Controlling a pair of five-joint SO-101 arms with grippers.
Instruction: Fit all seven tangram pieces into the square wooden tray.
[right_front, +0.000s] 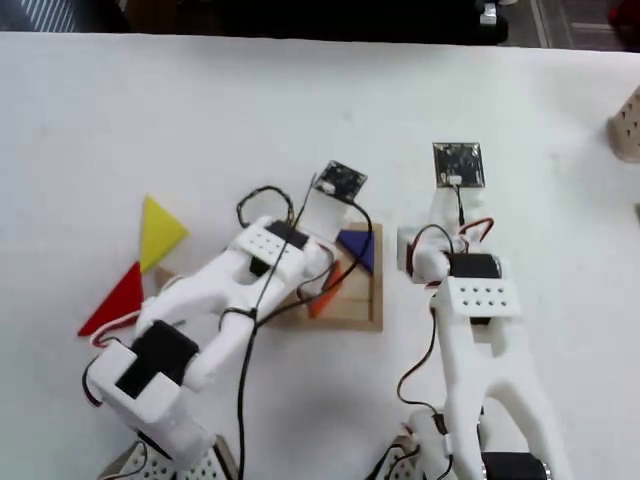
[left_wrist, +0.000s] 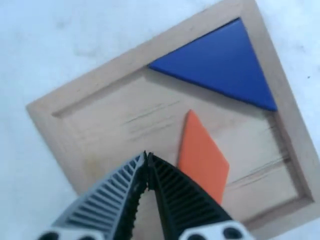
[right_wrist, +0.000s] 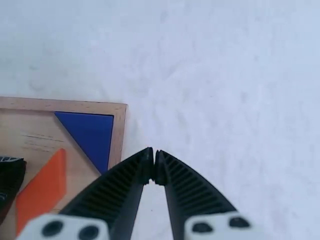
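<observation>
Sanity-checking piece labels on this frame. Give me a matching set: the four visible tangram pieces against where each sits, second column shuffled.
Pieces
1. blue triangle
2. orange piece
3. yellow triangle
4. red triangle

Places
A. on the table, the loose piece farther from the tray
B. inside the tray, tucked into a corner
C. on the table, the loose piece nearer the tray
D. inside the tray, out toward the middle

Pairs: 1-B, 2-D, 3-C, 4-A
</observation>
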